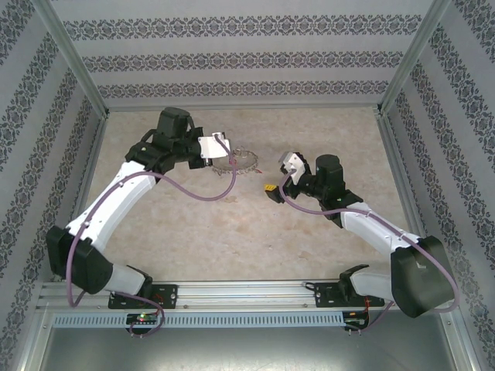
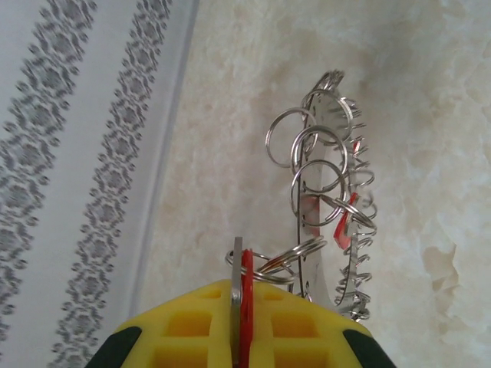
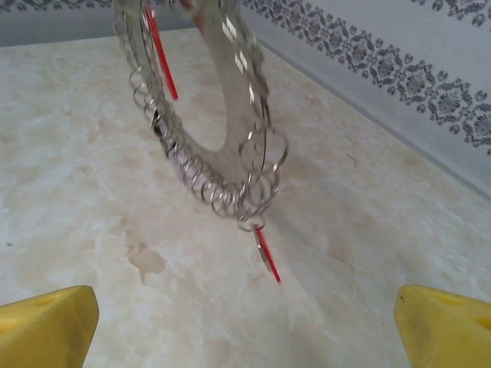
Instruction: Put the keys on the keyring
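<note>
The keyring [image 1: 238,163] is a beaded silvery loop hanging well above the table at the back centre. In the left wrist view, small split rings thread along the keyring [image 2: 331,192]. My left gripper [image 2: 242,307] is shut on a red-headed key [image 2: 245,276] linked to those rings, and so holds the loop up. Further along the loop a second red key [image 2: 343,222] hangs. In the right wrist view, one key [image 3: 266,254] dangles from the bottom of the keyring [image 3: 219,188] and another key [image 3: 163,57] hangs higher up. My right gripper [image 3: 245,330] stands open, short of the loop, with nothing between its pads.
The table is pale marbled stone [image 1: 232,232], enclosed by patterned walls with metal frame posts [image 1: 398,93]. A purple cable [image 1: 213,197] loops from the left arm over the table. The right gripper [image 1: 280,176] sits right of the loop.
</note>
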